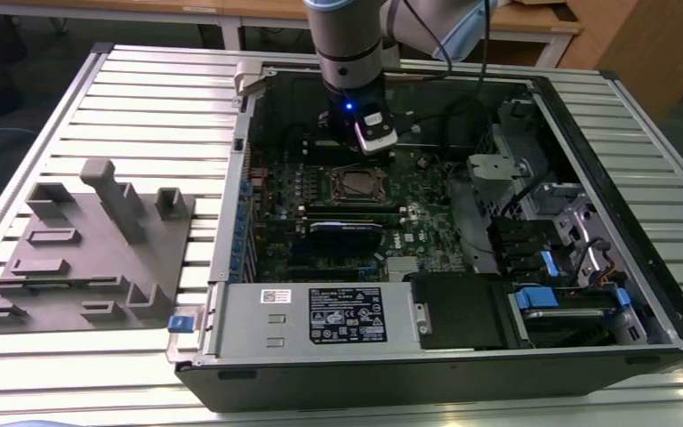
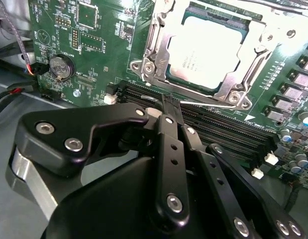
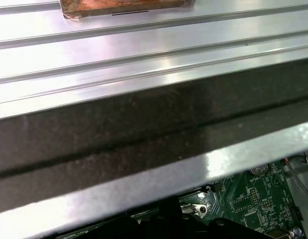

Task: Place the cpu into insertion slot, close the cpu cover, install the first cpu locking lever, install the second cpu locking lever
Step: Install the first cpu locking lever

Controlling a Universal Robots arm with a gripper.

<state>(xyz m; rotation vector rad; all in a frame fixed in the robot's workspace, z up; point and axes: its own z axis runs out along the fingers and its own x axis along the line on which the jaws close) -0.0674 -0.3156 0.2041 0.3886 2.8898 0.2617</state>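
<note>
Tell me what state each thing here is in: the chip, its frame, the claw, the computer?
cpu: seated in the insertion slot, metal top up.
cpu cover: closed down over the cpu's edges.
locking lever: lying along the socket's edge; whether it is latched, cannot tell.
gripper: shut, tips beside that lever.
computer case: lying on its side, open.

From here my arm reads as a grey cylinder with a black band, a blue light low on it and dark cables trailing off. In the second wrist view the gripper is matte black, with flat linkage bars, round silver screws and a silver collar.
</note>
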